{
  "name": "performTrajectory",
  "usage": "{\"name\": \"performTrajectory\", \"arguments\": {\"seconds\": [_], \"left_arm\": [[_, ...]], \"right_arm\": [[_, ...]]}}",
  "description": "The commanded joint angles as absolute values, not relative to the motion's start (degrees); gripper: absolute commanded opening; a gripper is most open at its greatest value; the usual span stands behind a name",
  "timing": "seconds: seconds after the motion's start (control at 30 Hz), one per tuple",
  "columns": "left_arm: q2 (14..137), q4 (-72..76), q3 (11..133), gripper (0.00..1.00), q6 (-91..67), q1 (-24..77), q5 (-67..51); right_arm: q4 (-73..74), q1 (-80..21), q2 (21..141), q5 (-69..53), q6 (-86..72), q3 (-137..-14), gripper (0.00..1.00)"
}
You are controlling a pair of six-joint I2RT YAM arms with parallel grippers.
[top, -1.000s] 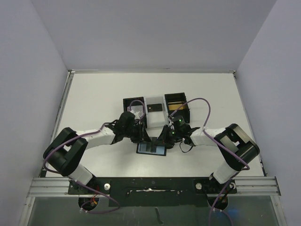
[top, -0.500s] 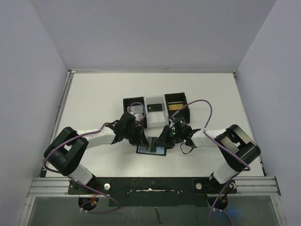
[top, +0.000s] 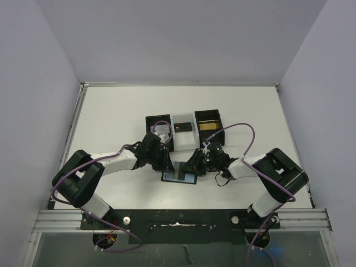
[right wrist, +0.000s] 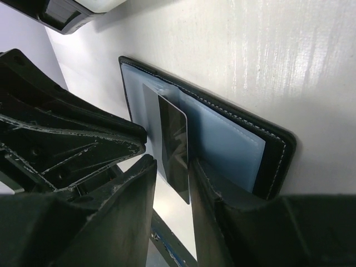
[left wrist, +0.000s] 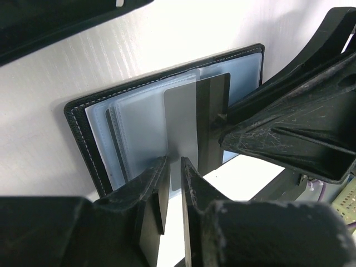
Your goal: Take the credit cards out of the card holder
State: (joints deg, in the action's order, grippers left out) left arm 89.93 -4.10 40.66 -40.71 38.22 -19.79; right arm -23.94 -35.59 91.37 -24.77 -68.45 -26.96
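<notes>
- My left pincer [left wrist: 173,167] is closing at the edge of the grey card [left wrist: 183,111] (dark stripe showing), which sticks out of the open card holder [left wrist: 78,119].
- My right pincer [right wrist: 171,162] stands spread astride that card.
- White table [left wrist: 33,139] shows between the holder's stitched rim and a black box [left wrist: 55,16].

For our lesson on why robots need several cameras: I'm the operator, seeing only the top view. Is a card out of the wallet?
Observer: Left wrist view: a grey card with a dark stripe sticks partly out of the clear pockets of the wallet.
Operator: Where is the right end effector?
Observer: Right wrist view: its fingers stand apart, the card's free end between them.
Operator: And the left end effector?
Observer: Its fingers are nearly together at the card's near edge; grip unclear.
</notes>
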Motion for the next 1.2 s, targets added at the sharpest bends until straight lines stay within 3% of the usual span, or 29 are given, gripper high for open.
{"name": "performTrajectory", "arguments": {"seconds": [0.0,0.2,0.33,0.77,0.93,1.17], "left_arm": [[90.88,-8.26,40.70,0.14,-38.20,38.32,-15.73],[90.93,-8.67,40.82,0.14,-37.79,38.34,-15.58],[90.75,-8.55,40.64,0.13,-37.94,38.34,-15.48],[91.13,-8.65,40.86,0.12,-37.88,38.34,-15.47],[90.95,-8.55,40.75,0.12,-38.00,38.33,-15.38],[91.04,-8.65,40.94,0.12,-38.04,38.33,-15.25]], "right_arm": [[-29.58,-35.38,91.05,-23.79,-70.63,-25.22,0.33],[-31.46,-36.91,91.14,-21.76,-71.69,-23.77,0.44],[-33.66,-37.18,91.81,-22.04,-71.70,-23.38,0.44],[-50.96,-37.09,95.33,-24.95,-73.73,-20.26,0.25],[-43.50,-37.13,93.85,-22.04,-70.72,-21.99,0.20],[-41.30,-35.97,91.06,-21.97,-70.90,-20.34,0.03]]}}
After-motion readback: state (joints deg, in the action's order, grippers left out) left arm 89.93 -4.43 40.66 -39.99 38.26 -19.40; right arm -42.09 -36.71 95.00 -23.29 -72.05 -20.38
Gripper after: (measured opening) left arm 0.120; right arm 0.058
